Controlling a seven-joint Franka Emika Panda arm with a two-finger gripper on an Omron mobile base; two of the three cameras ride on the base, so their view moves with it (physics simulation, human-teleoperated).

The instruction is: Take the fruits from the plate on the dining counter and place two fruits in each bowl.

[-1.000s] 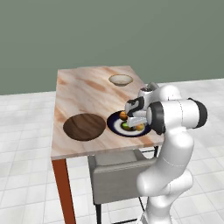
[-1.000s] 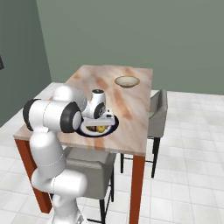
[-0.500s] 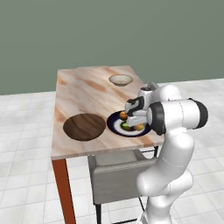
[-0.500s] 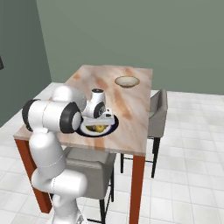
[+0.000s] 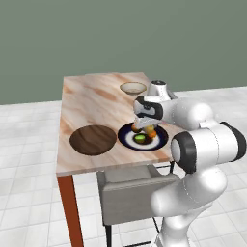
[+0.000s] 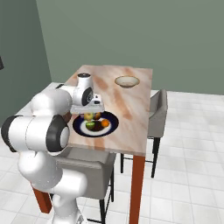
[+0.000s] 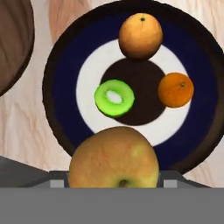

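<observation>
I have the gripper (image 5: 143, 126) clenched on a yellow-russet apple (image 7: 113, 158), which sits large at the bottom centre of the hand view between the two finger tips. Below it lies the round navy plate with a white ring and dark centre (image 7: 65, 74), on the pink-beige marble counter (image 5: 91, 103). Three fruits rest on the plate: a pale orange fruit (image 7: 140, 36) at the top of the frame, a smaller bright orange (image 7: 175, 90) at the right, a halved green kiwi (image 7: 114, 97) near the middle. They lie apart from one another. In the left base view the wide dark brown wooden bowl (image 5: 93, 140) sits just left of the plate, near the counter's front edge. The small cream bowl (image 5: 133, 88) stands farther back, well apart from both. In the right base view the gripper (image 6: 92, 114) hangs over the plate's (image 6: 111, 127) back-left part.
</observation>
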